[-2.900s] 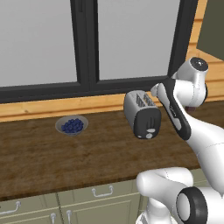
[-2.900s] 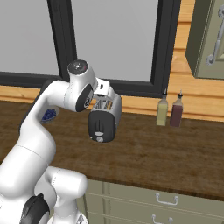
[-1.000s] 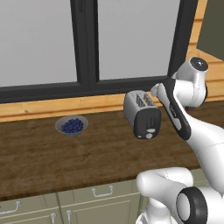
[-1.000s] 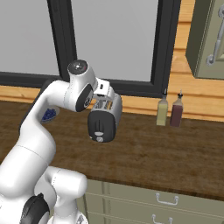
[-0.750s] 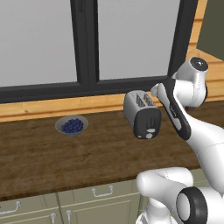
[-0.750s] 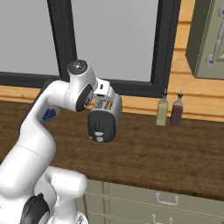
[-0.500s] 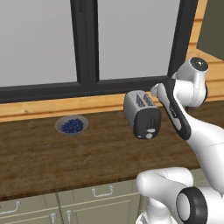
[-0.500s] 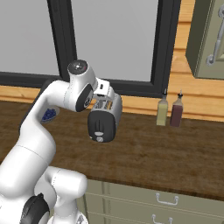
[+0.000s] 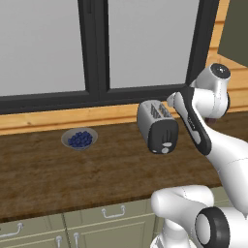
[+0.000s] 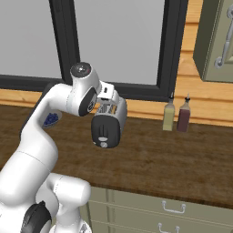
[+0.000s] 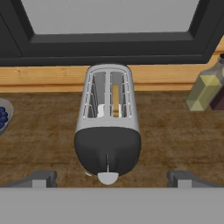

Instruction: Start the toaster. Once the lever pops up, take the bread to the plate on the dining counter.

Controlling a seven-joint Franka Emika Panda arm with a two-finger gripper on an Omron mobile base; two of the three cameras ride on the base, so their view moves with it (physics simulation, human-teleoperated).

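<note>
Toaster (image 11: 107, 127) count: one, on the dark worktop (image 9: 43, 169) below the window. Left of it sits one grey bowl (image 9: 79, 140) of blueberries; its right slot holds what looks like one bread (image 11: 115, 97) slice. Two bottles (image 10: 176, 113) stand right. The gripper (image 11: 109, 178) hovers spread wide, gripping nothing.

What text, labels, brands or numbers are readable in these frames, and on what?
None readable.
Toaster: black end face shows a slot and a silver knob, no print.
Two bottles by the window: no labels visible.
Bowl of blueberries, cabinet fronts: plain.
</note>
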